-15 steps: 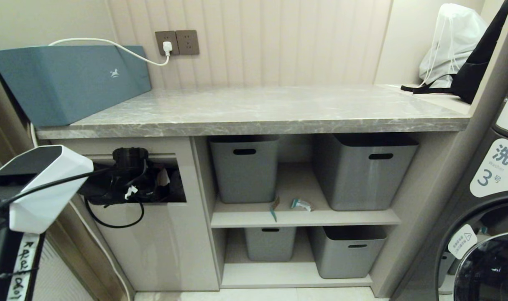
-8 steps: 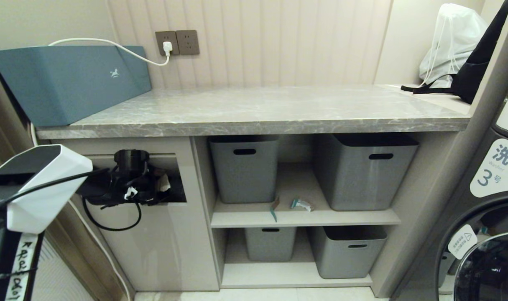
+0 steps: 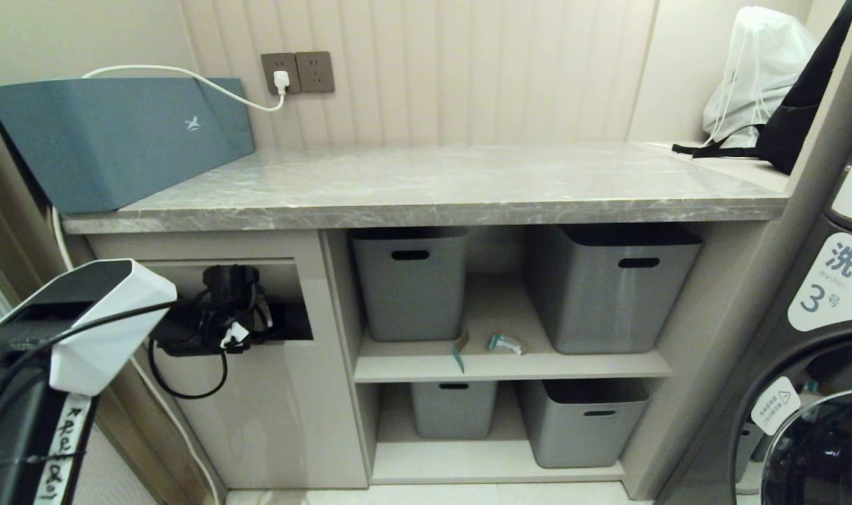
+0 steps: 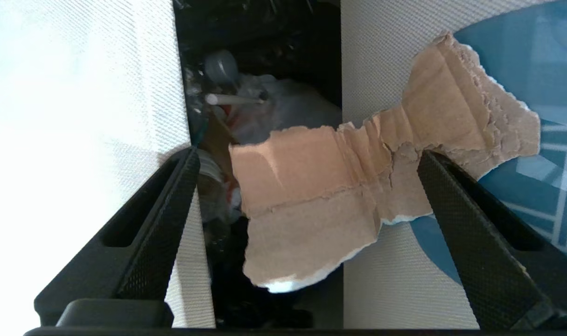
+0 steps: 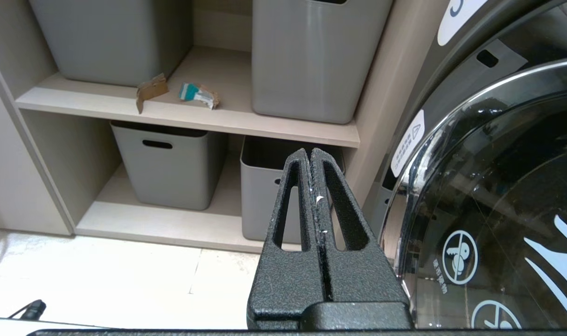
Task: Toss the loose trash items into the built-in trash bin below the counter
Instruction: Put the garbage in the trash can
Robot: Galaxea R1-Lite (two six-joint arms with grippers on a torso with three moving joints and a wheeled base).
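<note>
My left gripper point(image 3: 261, 319) reaches into the built-in trash bin point(image 3: 257, 414) below the counter point(image 3: 433, 182), through the pushed-in flap point(image 4: 395, 284). In the left wrist view the left gripper point(image 4: 309, 153) is open, and a torn brown cardboard scrap point(image 4: 320, 186) hangs loose between its fingers over the dark bin interior point(image 4: 264, 102); one corner lies behind one finger point(image 4: 456, 224). On the middle shelf lie another brown scrap point(image 3: 460, 344) with a teal side point(image 3: 458, 362) and a crumpled teal-and-white wrapper point(image 3: 504, 343). My right gripper point(image 5: 310, 151) is shut and empty, parked low by the washer.
Grey tubs point(image 3: 411, 280) point(image 3: 608, 287) flank the shelf trash, with two more tubs point(image 3: 580, 421) below. A teal box point(image 3: 117, 140) with a white cable stands on the counter's left. A washer point(image 3: 818, 393) stands at the right, with a white bag point(image 3: 755, 70) behind it.
The left arm has shifted right and a little down at the bin opening, and its wrist has rolled. The pale scrap corner seen by the gripper earlier now shows less in the head view.
</note>
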